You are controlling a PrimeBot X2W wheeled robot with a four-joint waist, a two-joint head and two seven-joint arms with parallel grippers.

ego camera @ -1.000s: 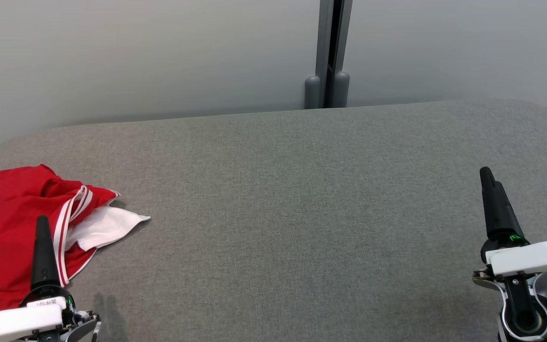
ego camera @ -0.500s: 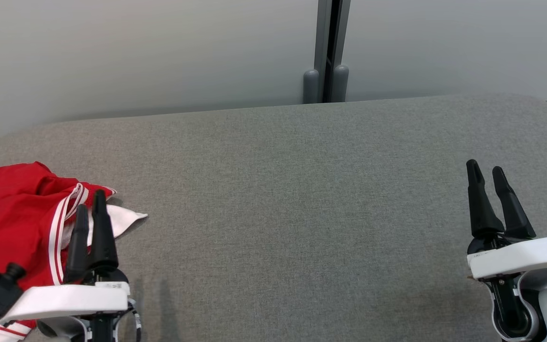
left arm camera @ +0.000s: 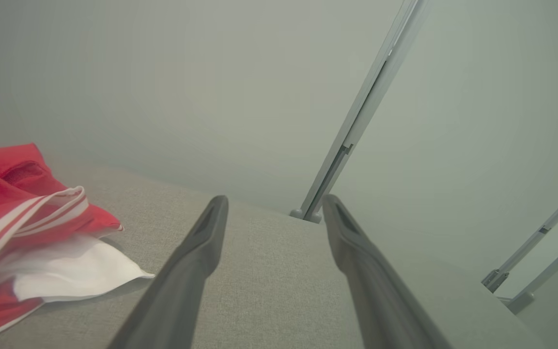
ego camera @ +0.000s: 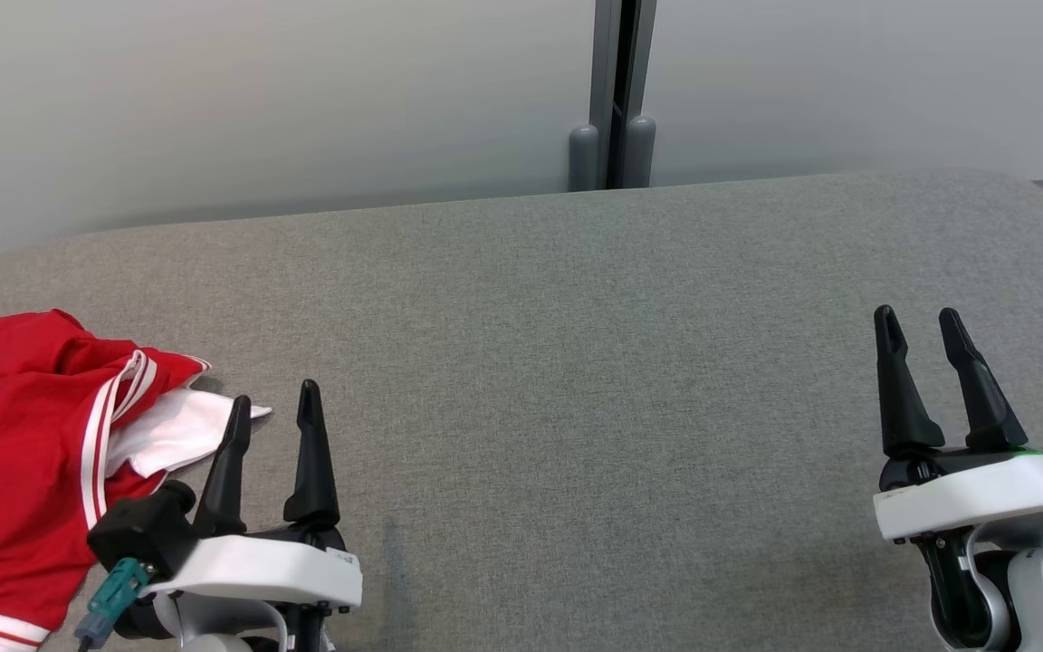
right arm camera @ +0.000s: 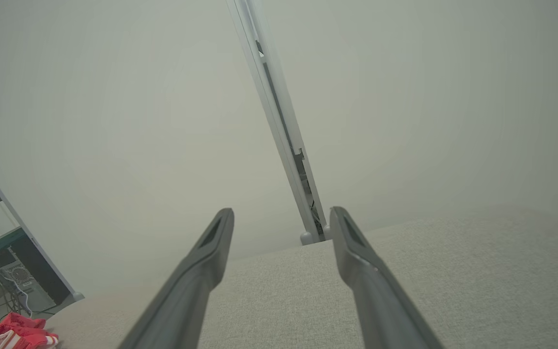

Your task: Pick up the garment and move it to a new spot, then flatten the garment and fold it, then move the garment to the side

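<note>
wall [ego camera: 259, 100]: pale grey-green panels behind everything, plain, split by a grey upright [ego camera: 612, 91] with two rounded feet right at the desk's far edge

desk [ego camera: 576, 362]: big grey fabric-covered top with rounded far corners, bare across the middle and the right

garment [ego camera: 14, 471]: bright red, sporty-looking, sitting crumpled on the desk's left end and cut off by the left and bottom edges of the head view

garment, details: pair of thin white stripes [ego camera: 96, 435] curving down its right side, a white flap [ego camera: 168, 430] sticking out from under the red layer, folds and a dark pocket of shadow near the top

garment, direction: visible part stretched far-to-near along the desk's left edge, white flap pointing right toward the middle of the desk; true long axis hard to call, too bunched and partly out of frame

left gripper [ego camera: 274, 392]: wide open, nothing in it, just right of the garment at the lower left, fingers pointing away toward the wall, left finger crossing the flap's tip in the head view; touching or not, can't tell

right gripper [ego camera: 916, 312]: also spread wide and empty, over bare desk at the far right, well apart from the garment

teal plug [ego camera: 114, 584]: small connector hanging off the left wrist housing
</note>
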